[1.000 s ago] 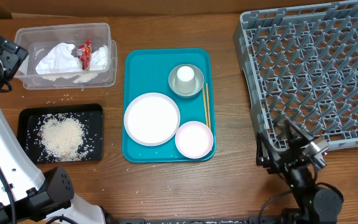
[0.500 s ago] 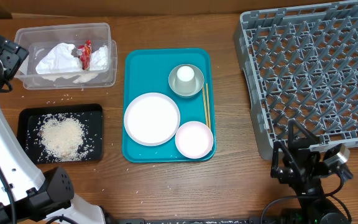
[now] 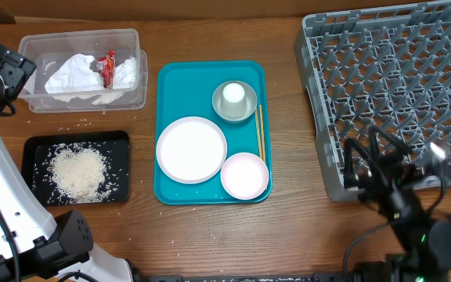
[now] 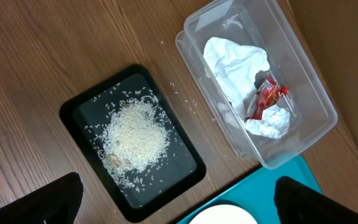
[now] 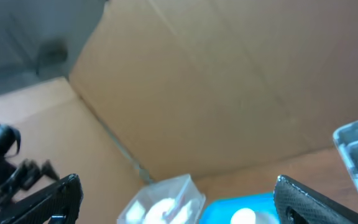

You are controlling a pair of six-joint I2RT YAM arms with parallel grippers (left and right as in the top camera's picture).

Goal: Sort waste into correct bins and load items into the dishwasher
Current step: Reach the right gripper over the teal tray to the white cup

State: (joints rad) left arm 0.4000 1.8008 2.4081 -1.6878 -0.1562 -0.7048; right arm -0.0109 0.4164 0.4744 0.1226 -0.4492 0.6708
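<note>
Right wrist view is blurred and aimed high: my right fingers (image 5: 48, 199) stand wide apart and empty, cut off at the bottom corners; the clear tub (image 5: 166, 193) and teal tray (image 5: 219, 208) are smears. My left fingers (image 4: 55, 199) are likewise spread, tips cropped, above rice (image 4: 132, 134) on the black tray (image 4: 89, 115); the napkin (image 4: 238, 62) and red sauce packet (image 4: 265, 99) lie in the tub. Overhead, the cup (image 3: 234, 95) stands in the bowl (image 3: 249, 110); my blurred right arm (image 3: 402, 200) covers a near corner of the dish rack (image 3: 390, 86).
</note>
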